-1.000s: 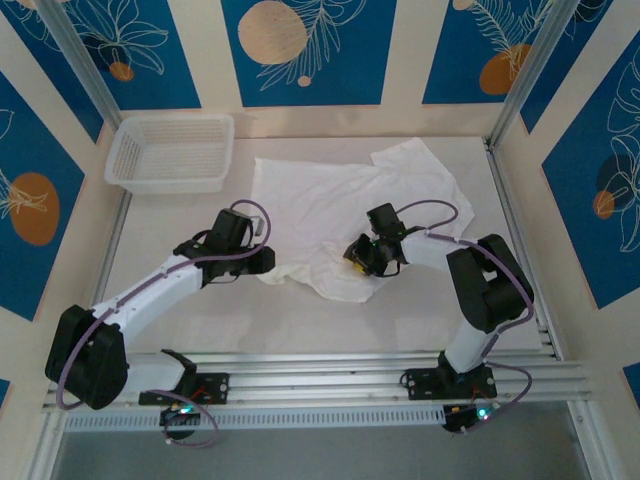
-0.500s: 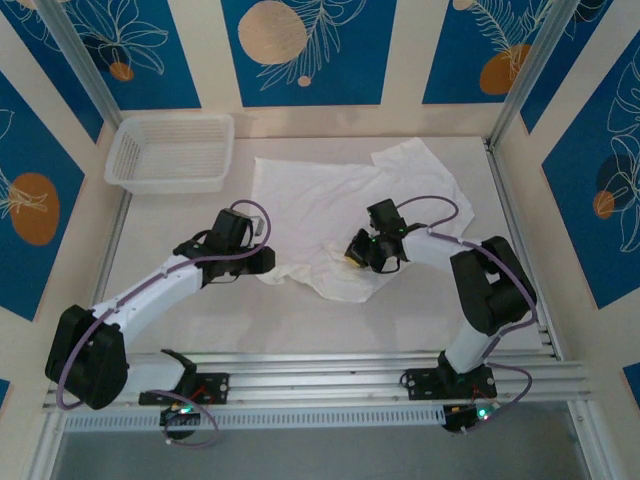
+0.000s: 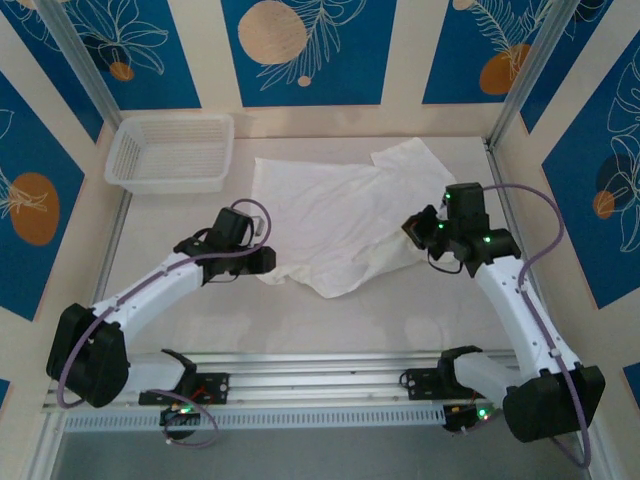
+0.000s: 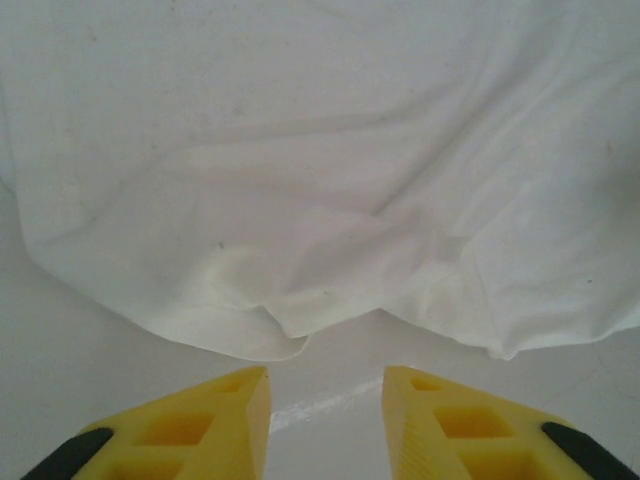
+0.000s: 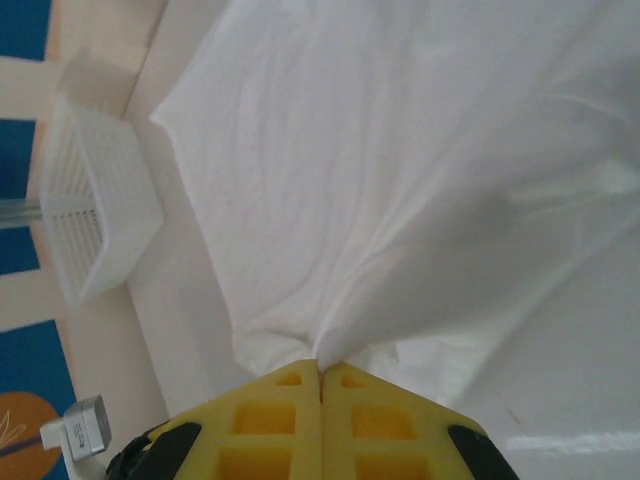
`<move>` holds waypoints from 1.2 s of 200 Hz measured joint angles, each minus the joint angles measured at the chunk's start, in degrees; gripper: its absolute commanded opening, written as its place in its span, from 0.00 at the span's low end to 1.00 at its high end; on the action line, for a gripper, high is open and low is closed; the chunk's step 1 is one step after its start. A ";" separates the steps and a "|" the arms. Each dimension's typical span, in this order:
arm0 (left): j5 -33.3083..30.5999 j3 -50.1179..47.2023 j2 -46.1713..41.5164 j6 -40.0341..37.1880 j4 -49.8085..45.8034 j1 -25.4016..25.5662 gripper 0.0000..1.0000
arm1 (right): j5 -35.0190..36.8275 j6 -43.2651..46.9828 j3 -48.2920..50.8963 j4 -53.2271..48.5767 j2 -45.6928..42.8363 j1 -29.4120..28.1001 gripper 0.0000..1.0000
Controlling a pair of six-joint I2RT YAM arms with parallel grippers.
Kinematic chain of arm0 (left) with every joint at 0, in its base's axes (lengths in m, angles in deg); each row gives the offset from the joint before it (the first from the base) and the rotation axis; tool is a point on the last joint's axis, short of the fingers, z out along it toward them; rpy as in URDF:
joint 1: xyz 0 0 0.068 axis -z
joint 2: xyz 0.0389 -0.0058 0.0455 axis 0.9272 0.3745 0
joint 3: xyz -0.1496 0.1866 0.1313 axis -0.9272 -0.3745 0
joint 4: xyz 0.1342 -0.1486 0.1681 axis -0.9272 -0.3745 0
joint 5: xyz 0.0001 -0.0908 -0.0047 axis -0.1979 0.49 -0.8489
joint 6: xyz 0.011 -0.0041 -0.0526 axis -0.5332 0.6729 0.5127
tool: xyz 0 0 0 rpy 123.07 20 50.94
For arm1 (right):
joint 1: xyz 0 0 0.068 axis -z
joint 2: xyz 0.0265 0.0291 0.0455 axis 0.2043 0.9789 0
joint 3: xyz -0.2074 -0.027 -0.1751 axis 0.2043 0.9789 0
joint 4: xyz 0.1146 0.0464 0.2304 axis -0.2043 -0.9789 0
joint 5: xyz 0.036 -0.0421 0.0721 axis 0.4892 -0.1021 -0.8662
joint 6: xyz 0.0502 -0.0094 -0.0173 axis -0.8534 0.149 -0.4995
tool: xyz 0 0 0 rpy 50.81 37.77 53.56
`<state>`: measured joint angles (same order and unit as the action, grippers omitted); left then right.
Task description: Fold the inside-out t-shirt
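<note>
T-shirt: we see the white t-shirt (image 3: pixel 335 210) spread out and wrinkled over the middle and far part of the table (image 3: pixel 180 300). One sleeve fans out toward 1 o'clock, and a bunched flap of hem reaches toward 6 o'clock.
T-shirt, close up: in the left wrist view the cloth (image 4: pixel 330 170) lies in soft folds, and its near edge curls onto the bare surface. In the right wrist view the cloth (image 5: pixel 400 170) is drawn into long creases that run together at a single point.
Right gripper: we find the right gripper (image 3: pixel 414 228) at the shirt's 4 o'clock edge. In its own camera (image 5: pixel 321 368) the yellow fingers (image 5: pixel 270 405) are pressed flat together. The gathered cloth ends in the seam between them, so we read it as pinching the t-shirt.
Left gripper: the left gripper (image 3: pixel 262 262) sits at the shirt's 8 o'clock corner. In its own camera (image 4: pixel 325 385) the two yellow fingers (image 4: pixel 215 410) stand apart with bare table between them, just short of the hem. We see them touching no cloth.
Basket: a white mesh basket (image 3: pixel 170 185) stands in the table's 10 o'clock corner, well apart from the shirt. We also see it at 9 o'clock in the right wrist view (image 5: pixel 95 230).
Surroundings: blue-and-cream panels (image 3: pixel 300 50) with leaf drawings wall in the table. A metal rail (image 3: pixel 320 375) at 6 o'clock carries both arm bases.
</note>
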<state>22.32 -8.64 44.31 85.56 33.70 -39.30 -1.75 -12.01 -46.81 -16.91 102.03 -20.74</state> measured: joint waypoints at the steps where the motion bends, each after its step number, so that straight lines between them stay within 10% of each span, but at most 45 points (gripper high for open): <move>1: -0.04 0.04 0.09 -0.02 -0.11 0.04 0.38 | -0.02 0.04 0.00 -0.15 -0.02 0.13 0.00; 75: -1.64 -1.57 6.32 3.82 -2.47 1.51 0.19 | -0.74 1.20 -4.76 -8.28 -1.44 7.76 0.00; 180: 2.82 -5.75 15.30 25.03 11.32 3.02 0.46 | -2.69 0.94 -3.93 -8.28 -3.08 8.22 0.00; 222: -0.11 -4.22 16.17 24.35 8.59 3.13 0.00 | -2.84 0.66 -3.65 -8.37 -3.39 8.26 0.00; 240: -3.65 -3.48 15.65 22.62 6.62 3.13 0.00 | -2.73 0.04 -3.65 -8.52 -3.58 8.81 0.00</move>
<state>18.67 -12.12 59.96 108.18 40.32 -36.17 -4.48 -11.96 -50.46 -25.44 98.44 -11.93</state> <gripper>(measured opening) 0.046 0.065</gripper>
